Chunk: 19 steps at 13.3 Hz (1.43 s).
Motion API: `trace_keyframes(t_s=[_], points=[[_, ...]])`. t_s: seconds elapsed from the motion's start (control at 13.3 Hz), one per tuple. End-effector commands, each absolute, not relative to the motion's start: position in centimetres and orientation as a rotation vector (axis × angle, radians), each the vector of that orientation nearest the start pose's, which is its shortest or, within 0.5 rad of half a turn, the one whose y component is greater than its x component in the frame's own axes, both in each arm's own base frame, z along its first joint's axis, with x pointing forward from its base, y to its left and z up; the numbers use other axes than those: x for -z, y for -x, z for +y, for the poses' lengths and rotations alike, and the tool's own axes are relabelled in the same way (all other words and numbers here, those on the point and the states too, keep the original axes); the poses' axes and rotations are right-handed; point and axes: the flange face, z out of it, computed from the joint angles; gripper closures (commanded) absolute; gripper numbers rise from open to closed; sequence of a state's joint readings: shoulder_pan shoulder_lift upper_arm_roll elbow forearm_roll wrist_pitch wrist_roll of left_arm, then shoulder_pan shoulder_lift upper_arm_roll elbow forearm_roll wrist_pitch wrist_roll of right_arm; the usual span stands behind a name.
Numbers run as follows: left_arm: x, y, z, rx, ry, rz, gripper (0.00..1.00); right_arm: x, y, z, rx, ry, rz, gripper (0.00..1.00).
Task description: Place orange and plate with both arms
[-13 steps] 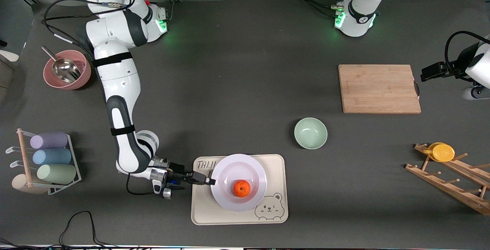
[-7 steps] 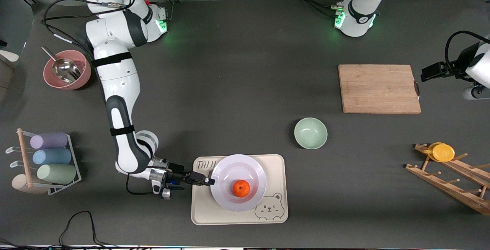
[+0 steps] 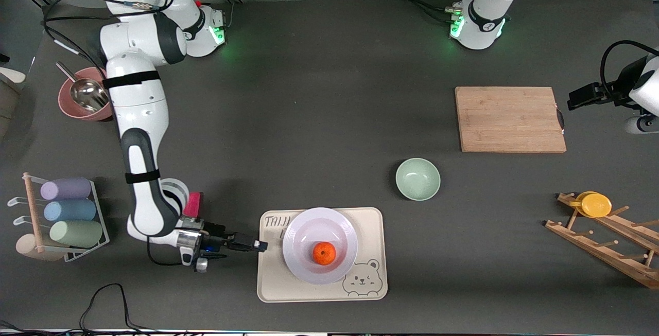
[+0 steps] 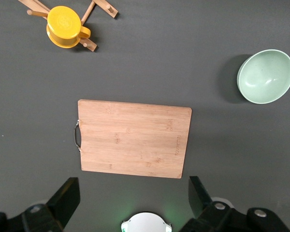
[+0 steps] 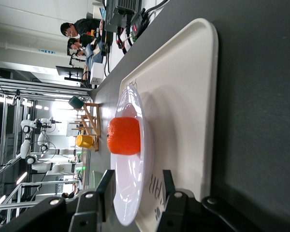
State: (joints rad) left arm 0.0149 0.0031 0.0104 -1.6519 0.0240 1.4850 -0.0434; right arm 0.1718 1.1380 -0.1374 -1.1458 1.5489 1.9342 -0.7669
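Back the right gripper (image 3: 260,246), fingers apart and empty, level away from the plate (image 3: 320,245) holding the orange (image 3: 324,252); left gripper (image 4: 130,203) waits, wide open, above the board (image 4: 134,138)

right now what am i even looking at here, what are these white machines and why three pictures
Two white robot arms stand at a dark table. One picture looks down from a high camera facing them; the other two come from cameras on each arm's wrist. The right gripper, open and holding nothing, sits low beside the cream tray. On that tray rests the plate with the orange on it. The left gripper, open and empty, waits above the wooden cutting board. A green bowl sits between board and tray.
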Motion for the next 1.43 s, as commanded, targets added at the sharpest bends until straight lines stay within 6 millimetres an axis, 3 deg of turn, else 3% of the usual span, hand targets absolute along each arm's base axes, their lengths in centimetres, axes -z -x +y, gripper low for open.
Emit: trace_keyframes(t_s=[0.0,0.3,0.45,0.6,0.75,0.9,1.13,1.36], points=[[-58.2,-54.5,1.4,-0.281,3.085,-0.113,0.0,-13.9,-73.9,11.4,0.135,1.947,0.029,0.54],[-58.2,-54.5,1.4,-0.284,3.084,-0.115,0.0,-20.1,-73.1,7.9,-0.048,2.027,0.037,0.48],[-58.2,-54.4,1.2,-0.295,3.083,-0.111,0.0,-24.6,-72.4,5.1,-0.138,2.113,-0.019,0.46],[-58.2,-54.3,1.2,-0.302,3.082,-0.111,0.0,-29.5,-71.2,2.6,-0.238,2.236,-0.079,0.38],[-58.5,-54.3,1.2,-0.298,3.083,-0.111,0.0,-34.5,-70.2,0.5,-0.253,2.381,-0.162,0.0],[-59.0,-54.3,1.2,-0.293,3.083,-0.112,0.0,-40.1,-68.7,-0.9,-0.276,2.541,-0.209,0.0],[-59.3,-54.2,1.4,-0.291,3.084,-0.115,0.0,-50.4,-65.3,-2.1,-0.297,2.816,-0.123,0.0],[-59.7,-54.2,1.5,-0.289,3.084,-0.12,0.0,-56.7,-62.3,-3.6,-0.219,3.001,-0.165,0.0]])
